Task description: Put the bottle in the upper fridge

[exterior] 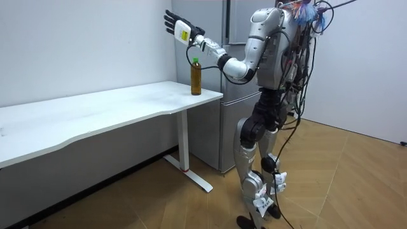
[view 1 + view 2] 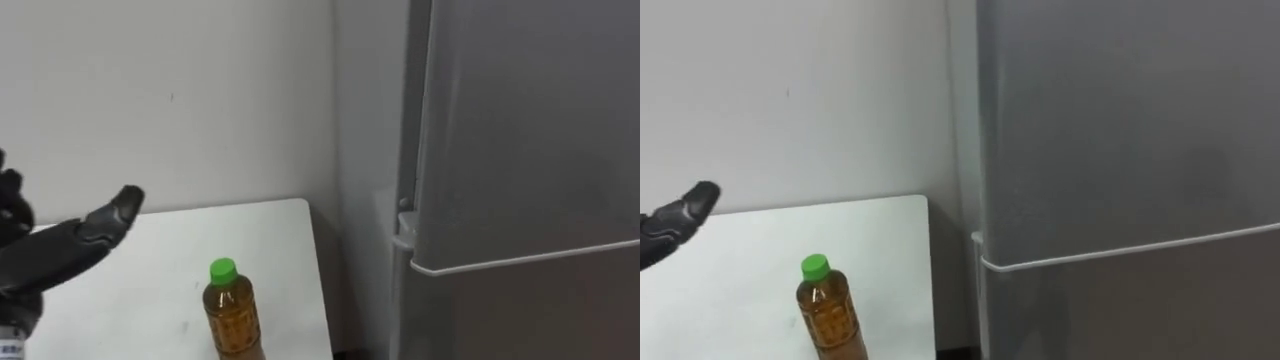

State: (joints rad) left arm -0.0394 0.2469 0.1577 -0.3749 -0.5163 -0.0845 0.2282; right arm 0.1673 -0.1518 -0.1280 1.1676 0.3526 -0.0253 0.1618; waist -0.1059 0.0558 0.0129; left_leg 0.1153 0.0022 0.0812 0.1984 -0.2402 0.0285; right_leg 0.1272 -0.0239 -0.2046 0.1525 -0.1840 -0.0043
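Left eye view: the green-capped bottle (image 2: 232,318) stands upright near the white table's (image 2: 275,235) right edge beside the closed grey fridge (image 2: 530,140), with the left hand (image 2: 75,240) apart from it, fingers straight. Room view: the robot stands on the wood floor (image 1: 356,184) at the table's end, hand spread wide above the bottle.

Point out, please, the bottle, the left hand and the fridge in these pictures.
bottle (image 2: 232,318): left eye view, on its amber body below the green cap.
left hand (image 2: 58,250): left eye view, on the hand's middle.
fridge (image 2: 530,130): left eye view, on its upper door.
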